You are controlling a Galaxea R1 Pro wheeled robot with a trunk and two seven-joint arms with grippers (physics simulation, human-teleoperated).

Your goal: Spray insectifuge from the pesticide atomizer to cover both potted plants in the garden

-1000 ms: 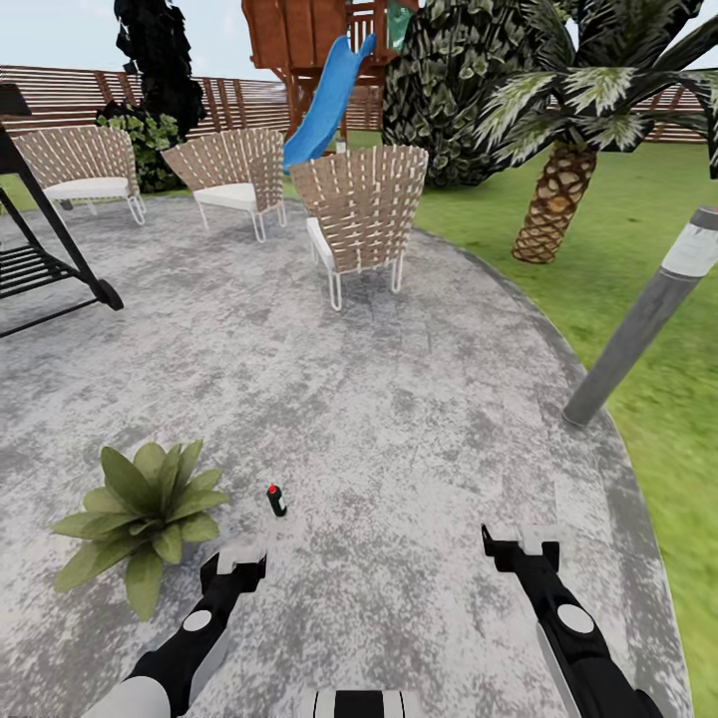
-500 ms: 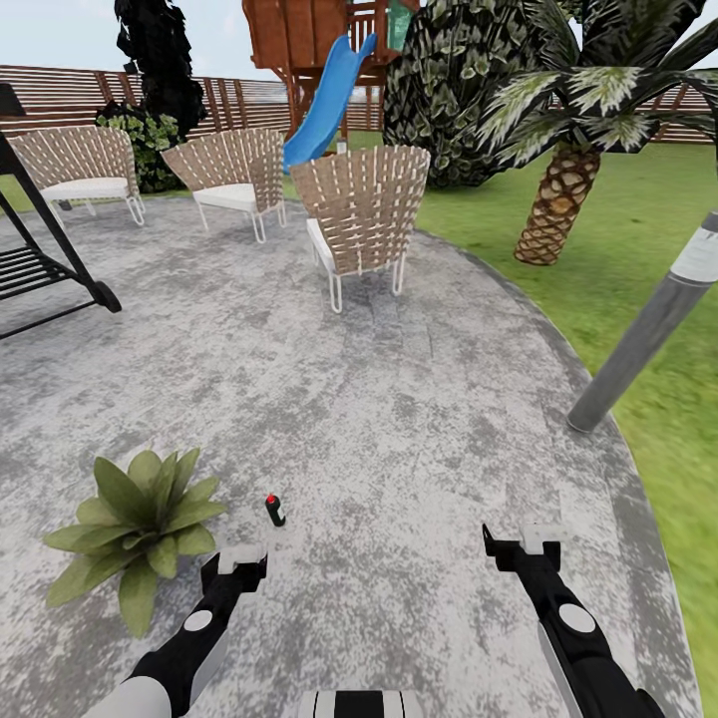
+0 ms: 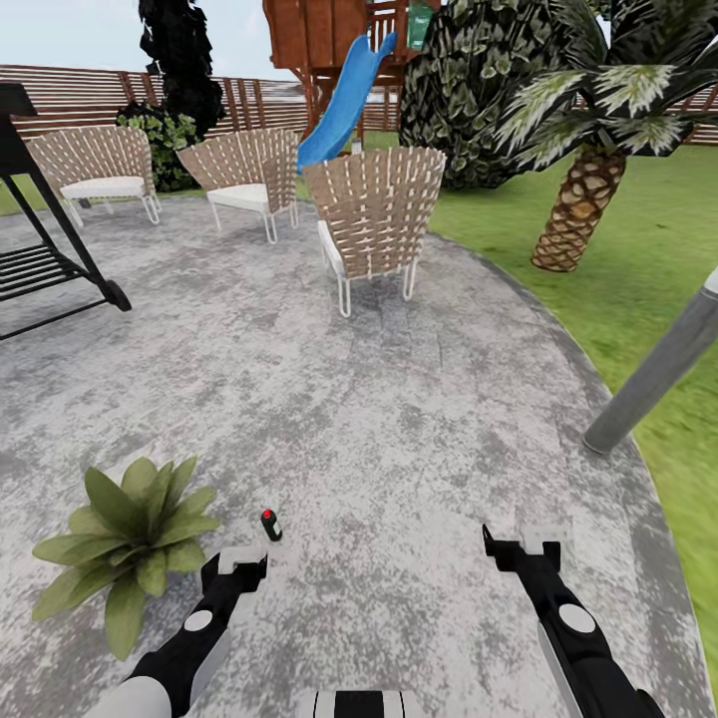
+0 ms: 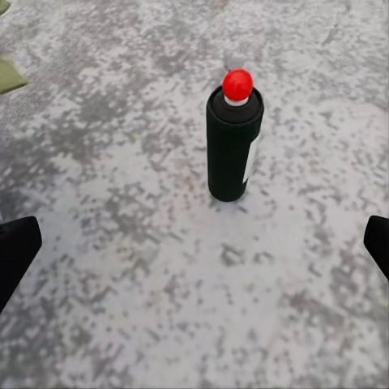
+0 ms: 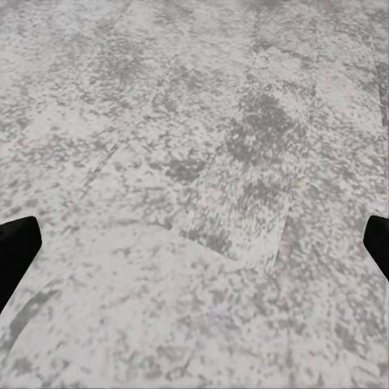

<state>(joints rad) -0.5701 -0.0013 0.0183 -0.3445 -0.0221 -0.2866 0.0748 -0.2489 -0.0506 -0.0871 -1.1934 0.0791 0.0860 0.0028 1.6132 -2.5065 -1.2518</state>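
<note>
Head view, left to right: black metal frame (image 3: 50,269) at far left edge on the grey mottled paved circle (image 3: 399,419); two woven chairs (image 3: 95,170) (image 3: 244,175) in a row along the rear, slatted wooden fence (image 3: 90,100) behind them. One potted plant (image 3: 125,538), a low rosette of broad pointed green leaves, sits on the paving at lower left; leaves look plain green, no whitish specks discernible at this size. Left gripper (image 3: 235,564) hovers low over the paving just right of the plant, fingers spread wide and holding nothing; in the left wrist view the two dark fingertips (image 4: 14,255) sit at opposite edges of the frame. Pesticide atomizer (image 3: 270,525) stands upright on the paving just ahead of the left gripper, apart from it, near the plant but not touching; left wrist view shows the dark bottle (image 4: 233,138) with red tip, centred between the finger lines, untouched. Third woven chair (image 3: 374,214) mid-frame, blue slide (image 3: 344,100) behind it. Right gripper (image 3: 521,551) at lower right over bare paving, fingers wide, empty. Palm (image 3: 588,150) on the lawn (image 3: 638,249) at right; tilted grey post (image 3: 658,369) at far right
</note>
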